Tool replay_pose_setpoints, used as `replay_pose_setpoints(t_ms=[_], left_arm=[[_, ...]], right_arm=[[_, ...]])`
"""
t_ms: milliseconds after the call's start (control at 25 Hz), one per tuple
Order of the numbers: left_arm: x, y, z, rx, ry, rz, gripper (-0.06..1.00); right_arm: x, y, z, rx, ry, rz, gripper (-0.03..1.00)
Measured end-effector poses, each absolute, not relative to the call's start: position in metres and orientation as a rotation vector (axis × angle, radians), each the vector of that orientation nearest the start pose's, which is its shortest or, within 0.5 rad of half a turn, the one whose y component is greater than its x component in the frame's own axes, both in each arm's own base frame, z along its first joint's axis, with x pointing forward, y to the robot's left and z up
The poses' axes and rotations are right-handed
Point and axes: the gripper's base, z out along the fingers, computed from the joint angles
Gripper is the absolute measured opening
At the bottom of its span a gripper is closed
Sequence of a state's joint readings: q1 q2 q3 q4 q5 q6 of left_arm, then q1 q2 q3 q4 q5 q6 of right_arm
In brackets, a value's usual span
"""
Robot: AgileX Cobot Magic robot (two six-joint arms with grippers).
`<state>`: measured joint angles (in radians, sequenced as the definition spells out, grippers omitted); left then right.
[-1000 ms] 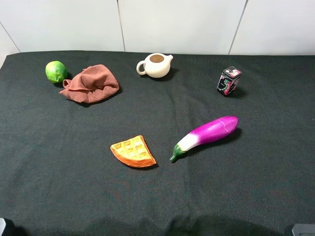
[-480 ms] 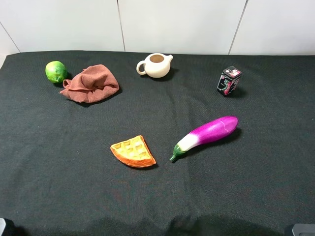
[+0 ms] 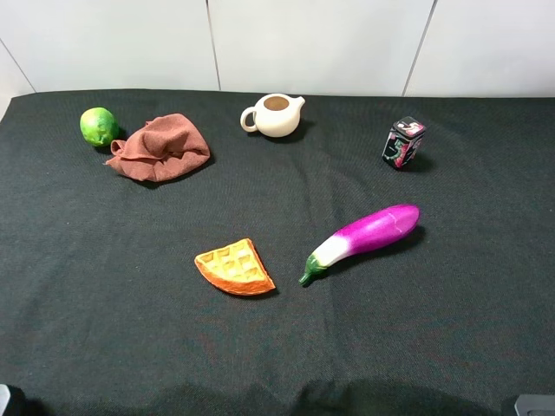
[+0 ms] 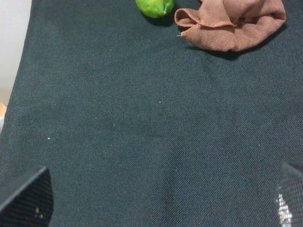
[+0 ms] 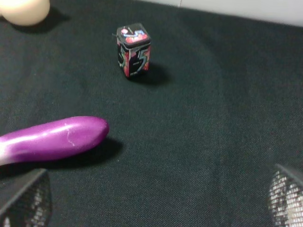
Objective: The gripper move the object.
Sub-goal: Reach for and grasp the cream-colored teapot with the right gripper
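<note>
The cream-white teapot (image 3: 276,115) stands upright at the back middle of the black table, lidless with a brown inside, its handle to the left. Its edge also shows in the right wrist view (image 5: 23,10). My left gripper (image 4: 158,203) is open and empty, high over the near left of the table, far from the teapot. My right gripper (image 5: 156,203) is open and empty over the near right, with the purple eggplant (image 5: 52,138) just ahead of it. In the exterior high view only small parts of both arms show at the bottom corners.
A green lime (image 3: 99,126) and a crumpled brown cloth (image 3: 160,147) lie at the back left. A waffle wedge (image 3: 234,268) and the eggplant (image 3: 364,239) lie mid-table. A small dark tin (image 3: 403,142) stands at the back right. A white wall runs behind the table.
</note>
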<state>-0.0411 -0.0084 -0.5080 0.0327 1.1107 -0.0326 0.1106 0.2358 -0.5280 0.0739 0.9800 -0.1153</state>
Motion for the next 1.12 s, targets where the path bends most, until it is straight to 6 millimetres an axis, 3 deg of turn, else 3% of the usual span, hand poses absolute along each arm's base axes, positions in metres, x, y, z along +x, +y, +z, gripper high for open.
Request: replay_pose_setpoints(t_ms=[520, 1120], left_arm=[[-0.009, 0.003, 0.275, 0.006, 2.077, -0.006, 0.99], [-0.009, 0.003, 0.275, 0.006, 2.077, -0.006, 0.99]], right_arm=[[0.120, 0.018, 0.312, -0.260, 2.409, 0.074, 0.69], [0.254, 0.033, 0.339, -0.340, 2.537, 0.051, 0.69]])
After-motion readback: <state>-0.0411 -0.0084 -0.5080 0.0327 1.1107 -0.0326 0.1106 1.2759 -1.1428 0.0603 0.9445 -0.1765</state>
